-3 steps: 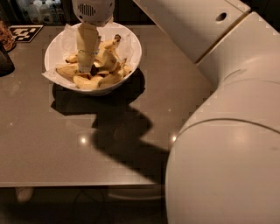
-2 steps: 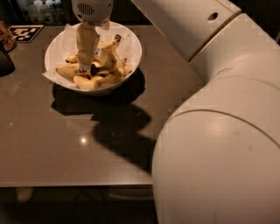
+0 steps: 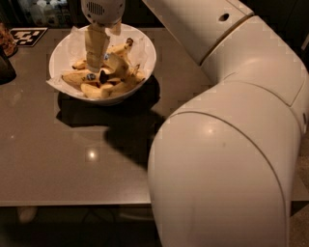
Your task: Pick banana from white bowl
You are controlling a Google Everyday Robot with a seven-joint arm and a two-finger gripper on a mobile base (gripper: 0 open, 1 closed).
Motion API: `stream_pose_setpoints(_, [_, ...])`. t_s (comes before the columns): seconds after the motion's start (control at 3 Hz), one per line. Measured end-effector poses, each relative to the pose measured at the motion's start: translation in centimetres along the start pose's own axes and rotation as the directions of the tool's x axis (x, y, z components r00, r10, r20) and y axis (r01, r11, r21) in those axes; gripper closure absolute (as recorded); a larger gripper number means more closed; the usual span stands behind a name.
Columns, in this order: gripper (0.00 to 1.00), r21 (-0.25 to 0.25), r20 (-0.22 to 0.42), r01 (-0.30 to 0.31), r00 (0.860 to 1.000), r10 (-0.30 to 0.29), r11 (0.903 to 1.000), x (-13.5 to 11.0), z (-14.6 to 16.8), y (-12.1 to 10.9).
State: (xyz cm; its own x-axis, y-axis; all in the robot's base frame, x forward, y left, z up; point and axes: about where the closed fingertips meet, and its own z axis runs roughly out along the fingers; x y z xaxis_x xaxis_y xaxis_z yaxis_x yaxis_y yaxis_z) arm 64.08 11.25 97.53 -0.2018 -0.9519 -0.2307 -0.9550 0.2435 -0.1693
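Note:
The white bowl (image 3: 145, 47), lined with crinkled white paper, stands at the back left of the brown table. Several yellow bananas (image 3: 73, 78) with dark tips lie piled in it. My gripper (image 3: 98, 73) hangs straight down from its white wrist (image 3: 102, 9) into the middle of the bowl and reaches the top of the banana pile. Its lower end is in full view in front of the bananas. It holds no banana.
My large white arm (image 3: 227, 144) fills the right and front of the view and hides that side of the table. A dark object (image 3: 6, 67) stands at the left edge. A black-and-white tag (image 3: 27, 34) lies at the back left.
The arm's big elbow has swung further left and nearer, covering more of the table. The gripper stays down in the bowl at about the same place.

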Motion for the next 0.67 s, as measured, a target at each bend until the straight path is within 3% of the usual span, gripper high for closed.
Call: stream_pose_setpoints(0.67, [0.4,-0.027,0.007,-0.035,0.999,0.035,0.999,0.14,0.95,-1.12])
